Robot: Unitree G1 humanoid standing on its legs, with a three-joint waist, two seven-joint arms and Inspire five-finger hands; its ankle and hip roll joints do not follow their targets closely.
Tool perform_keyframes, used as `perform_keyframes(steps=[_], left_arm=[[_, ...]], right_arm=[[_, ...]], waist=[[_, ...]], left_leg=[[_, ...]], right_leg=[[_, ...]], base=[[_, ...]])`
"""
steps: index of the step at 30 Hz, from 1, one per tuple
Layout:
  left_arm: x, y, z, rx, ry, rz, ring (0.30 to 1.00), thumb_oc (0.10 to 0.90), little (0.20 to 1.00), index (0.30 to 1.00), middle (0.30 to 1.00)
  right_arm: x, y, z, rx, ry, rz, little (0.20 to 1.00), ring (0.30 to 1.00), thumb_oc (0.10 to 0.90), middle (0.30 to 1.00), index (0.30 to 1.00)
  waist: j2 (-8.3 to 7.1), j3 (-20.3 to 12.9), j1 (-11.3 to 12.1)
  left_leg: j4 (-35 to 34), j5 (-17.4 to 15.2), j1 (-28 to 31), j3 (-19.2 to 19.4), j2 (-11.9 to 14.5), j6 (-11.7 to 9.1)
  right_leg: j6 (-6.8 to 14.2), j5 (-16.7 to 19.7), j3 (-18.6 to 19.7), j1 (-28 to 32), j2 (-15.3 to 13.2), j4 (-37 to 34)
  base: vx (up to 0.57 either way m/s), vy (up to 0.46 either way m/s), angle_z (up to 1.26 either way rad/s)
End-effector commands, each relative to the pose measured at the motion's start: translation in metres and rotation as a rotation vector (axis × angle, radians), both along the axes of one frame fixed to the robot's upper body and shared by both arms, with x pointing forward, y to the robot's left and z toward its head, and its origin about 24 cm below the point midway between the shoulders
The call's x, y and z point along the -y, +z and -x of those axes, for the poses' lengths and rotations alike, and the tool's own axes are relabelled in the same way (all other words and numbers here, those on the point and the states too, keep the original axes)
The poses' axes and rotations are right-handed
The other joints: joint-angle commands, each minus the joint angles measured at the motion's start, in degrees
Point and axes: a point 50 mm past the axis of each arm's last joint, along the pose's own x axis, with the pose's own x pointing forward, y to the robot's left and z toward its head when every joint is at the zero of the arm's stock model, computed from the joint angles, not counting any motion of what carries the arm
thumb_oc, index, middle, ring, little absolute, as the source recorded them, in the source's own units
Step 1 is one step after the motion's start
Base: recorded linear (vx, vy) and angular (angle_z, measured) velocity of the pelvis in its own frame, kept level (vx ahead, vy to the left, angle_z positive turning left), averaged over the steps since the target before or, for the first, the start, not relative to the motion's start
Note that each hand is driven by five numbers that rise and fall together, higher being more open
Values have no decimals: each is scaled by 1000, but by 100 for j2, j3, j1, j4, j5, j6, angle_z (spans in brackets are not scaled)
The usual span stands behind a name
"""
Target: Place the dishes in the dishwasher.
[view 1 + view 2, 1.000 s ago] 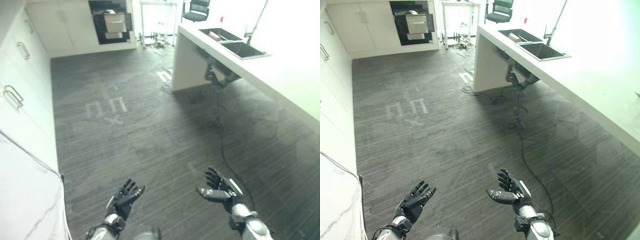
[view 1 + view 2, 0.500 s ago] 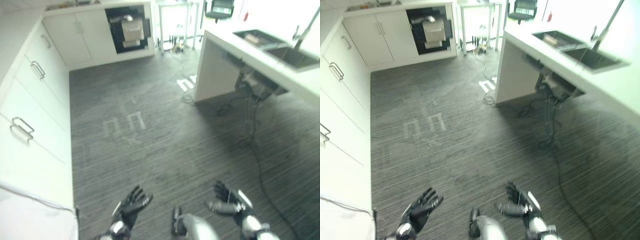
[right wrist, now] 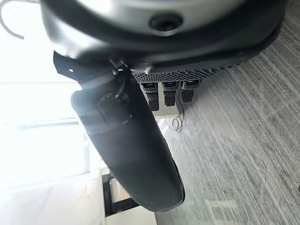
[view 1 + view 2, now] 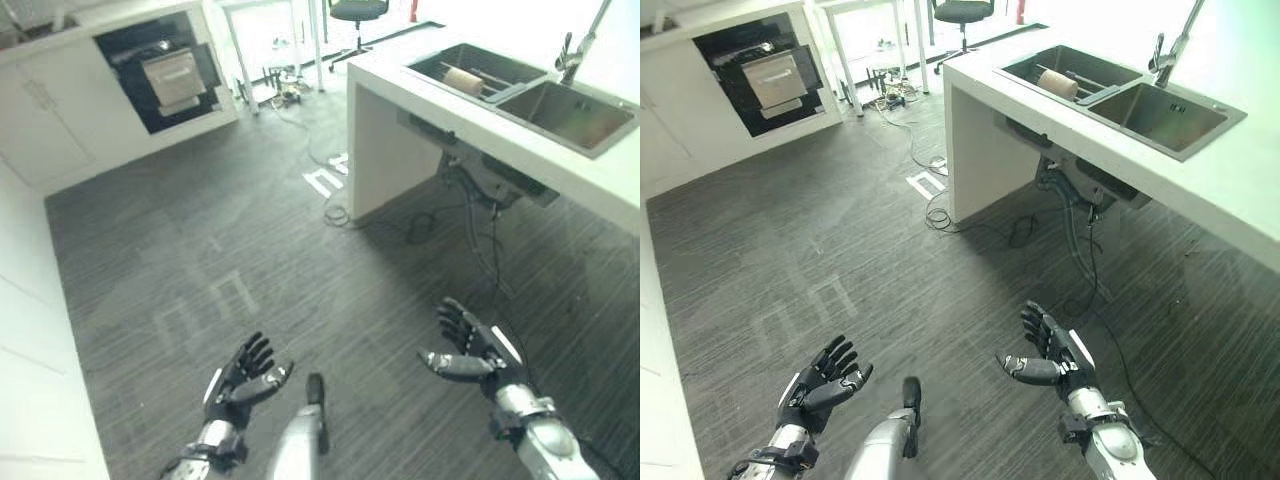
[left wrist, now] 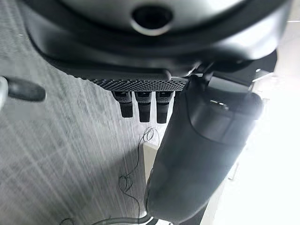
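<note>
My left hand [image 4: 243,375] and right hand [image 4: 472,352] hang low over the dark striped floor, palms turned inward, fingers relaxed and holding nothing. In the wrist views the left hand's fingers [image 5: 143,104] and the right hand's fingers [image 3: 171,91] stick out straight with floor and white surfaces past them. The open dishwasher [image 4: 170,78], dark inside with a pulled-out rack, sits in the white cabinets at the far left. A double sink [image 4: 520,90] is set in the white counter [image 4: 520,150] at the right, with a tan roll-shaped item [image 4: 1058,82] in its far basin.
White cabinets [image 4: 30,330] run along the left side. Cables [image 4: 470,220] trail on the floor beside and under the counter. An office chair [image 4: 357,10] and a table's legs [image 4: 240,50] stand at the far end. Pale marks [image 4: 200,305] are on the floor ahead.
The whole view has swung to the right: the sink counter now shows closer and the left cabinets have slid out. Both hands stay open in front, slightly higher in the picture.
</note>
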Motion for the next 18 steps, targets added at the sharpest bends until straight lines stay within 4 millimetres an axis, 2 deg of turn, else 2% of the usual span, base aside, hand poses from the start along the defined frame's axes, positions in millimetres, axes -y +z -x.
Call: perform_keyframes(steps=[1,2,4,5,6,7,8,9,10,11,12,13,15,16,18], left_arm=[[-14,66,-35,354,-65,-155,900,800,900,900,900],[-14,71,-39,363,-67,-163,900,800,900,900,900],[-14,81,-48,399,-73,-193,900,800,900,900,900],[-16,90,-53,434,-63,-242,900,800,900,900,900],[-17,95,-55,452,-54,-259,900,800,900,900,900],[-18,101,-57,479,-51,-274,900,800,900,900,900],[-16,110,-59,533,-68,-311,900,800,900,900,900],[-13,116,-59,567,-77,-331,900,800,900,900,900],[-12,122,-60,594,-77,-337,900,800,900,900,900],[-12,126,-60,612,-76,-341,900,800,900,900,900],[-14,135,-59,650,-77,-354,900,800,900,900,900],[-17,144,-59,685,-93,-400,900,800,900,900,900],[-17,149,-59,705,-86,-412,900,800,900,900,900],[-15,149,-59,707,-82,-408,900,800,900,900,900],[-11,151,-60,721,-86,-405,900,800,900,900,900]], right_arm=[[-3,60,-28,324,19,-41,900,900,800,900,900],[-3,62,-28,328,14,-52,900,900,800,900,900],[-3,68,-27,346,-6,-81,900,900,800,900,900],[-5,70,-26,364,-24,-90,900,900,800,900,900],[-7,72,-26,376,-16,-104,900,900,800,900,900],[-9,74,-27,393,-16,-144,900,900,800,900,900],[-13,78,-28,432,-21,-183,900,900,800,900,900],[-14,80,-30,452,-20,-193,900,900,800,900,900],[-17,82,-33,475,-16,-196,900,900,800,900,900],[-18,84,-35,488,-13,-201,900,900,800,900,900],[-18,90,-36,511,-8,-210,900,900,800,900,900],[-15,95,-34,532,-4,-209,900,900,800,900,900],[-11,97,-31,531,17,-195,900,900,800,900,900],[-11,98,-30,530,21,-186,900,900,800,900,900],[-11,98,-31,533,7,-187,900,900,800,900,900]], waist=[[-128,-342,157],[-142,-389,126],[-250,-521,38],[-323,-588,-11],[-334,-609,-31],[-299,-631,-45],[-216,-582,-63],[-119,-528,-71],[-58,-471,-67],[-47,-446,-51],[-125,-417,-36],[-326,-333,-84],[-498,-312,-186],[-543,-320,-254],[-536,-332,-341]], left_leg=[[157,513,591,336,421,-289],[157,460,681,344,381,-231],[157,313,861,347,186,-48],[157,255,956,319,25,66],[157,230,1029,327,-3,107],[157,144,1127,338,-5,183],[157,44,1304,333,12,245],[157,-20,1443,405,97,268],[157,-77,1578,474,160,265],[157,-98,1618,529,206,244],[157,-144,1697,631,226,202],[157,-281,1901,733,161,107],[157,-466,2125,884,69,45],[157,-606,2286,925,4,40],[157,-747,2468,908,-27,40]], right_leg=[[810,479,-88,-1209,-189,852],[848,472,-90,-1128,-260,852],[1003,895,-181,-1001,-491,852],[1149,1417,-256,-936,-621,852],[1240,1772,-393,-886,-683,852],[1313,2276,-604,-712,-713,852],[1333,2698,-846,-925,-773,1432],[1302,2779,-1023,-1257,-843,2044],[1226,2663,-1277,-1623,-952,2110],[1168,2508,-1404,-1743,-985,2069],[1130,2332,-1738,-1812,-950,1421],[1125,2038,-1989,-2090,-1038,852],[1200,1874,-2060,-2724,-1315,852],[1274,2132,-2095,-3066,-1487,852],[1299,2281,-2099,-3446,-1610,852]], base=[[511,274,-94],[454,223,-54],[377,147,-23],[348,115,-18],[409,147,-11],[356,176,0],[327,218,5],[242,194,-19],[157,106,-43],[198,-20,-47],[302,-179,-32],[310,-215,-40],[373,-206,-101],[482,-204,-95],[410,-196,-46]])
